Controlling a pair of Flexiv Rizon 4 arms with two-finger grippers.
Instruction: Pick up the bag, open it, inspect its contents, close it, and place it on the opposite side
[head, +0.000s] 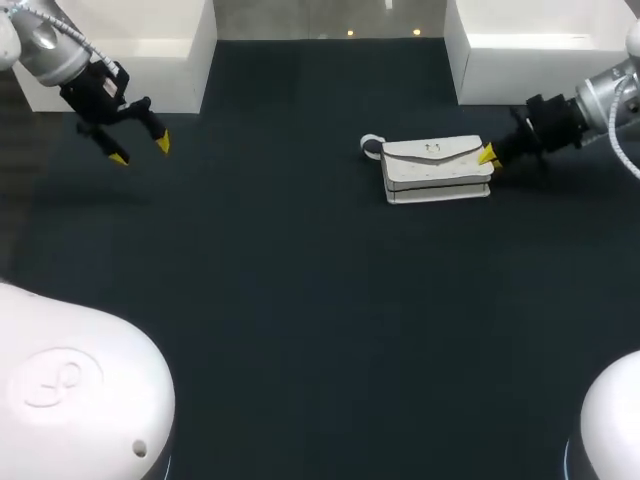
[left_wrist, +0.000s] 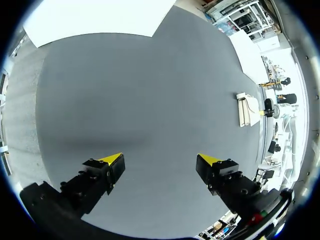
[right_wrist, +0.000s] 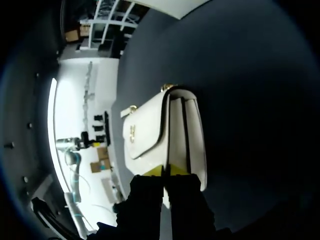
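Note:
A white flap bag (head: 436, 168) with a small loop handle lies flat on the dark table right of the middle. My right gripper (head: 488, 155) is at the bag's right end, its yellow tips pinched together on the side edge of its front panel. In the right wrist view the bag (right_wrist: 150, 132) stretches ahead of the right gripper (right_wrist: 167, 171), and the side edge of the front panel runs straight in between the fingertips. My left gripper (head: 140, 151) hangs open above the table's far left with nothing between its fingers. From the left wrist view the bag (left_wrist: 247, 109) is small and far ahead, beyond the open left gripper (left_wrist: 160, 161).
White boxes stand at the back left (head: 150, 60) and back right (head: 540, 55) of the table (head: 300, 300).

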